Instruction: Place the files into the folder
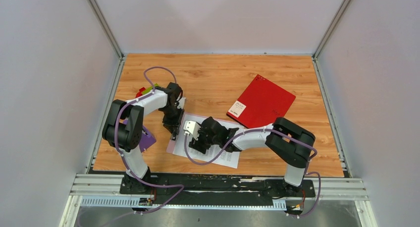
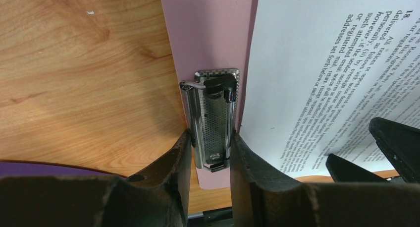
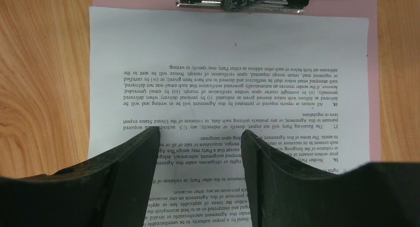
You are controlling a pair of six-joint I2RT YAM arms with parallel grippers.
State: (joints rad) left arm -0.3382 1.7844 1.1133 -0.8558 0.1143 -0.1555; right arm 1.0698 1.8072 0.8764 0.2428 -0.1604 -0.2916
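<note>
Purple item (image 1: 145,140) lies on the table (image 1: 223,73) under the left arm's elbow. A few green, red and yellow bits (image 1: 147,90) sit further back, beyond its forearm.

Left arm (image 1: 143,104): elbow folded back toward the base, forearm reaching right, wrist pitched down. The left gripper (image 1: 174,127) is down at the left end of the pink folder (image 2: 203,33). In the wrist view its fingers (image 2: 171,162) sit one on each side of the metal clip (image 2: 213,113), touching both sides, so it is clamped on the clip.

The pink folder lies flat at centre-near table with the clip on its left margin.

The printed sheets (image 3: 228,43) lie flat on the pink folder. Their top edge is just short of the clip, not under it. The near end overhangs the folder toward the bases. An offset edge low in the right wrist view suggests more than one sheet; I can't tell the count.

Right arm (image 1: 292,138): elbow raised at the right, forearm stretched left and low across the paper. The right gripper (image 3: 200,135) faces the clip. Its jaws are spread apart with nothing between them, and the tips are over the text block. Can't tell if the tips touch the paper.

Red binder (image 1: 262,100), closed, with a white label at one corner, lies skewed at back right. It is apart from the sheets.
</note>
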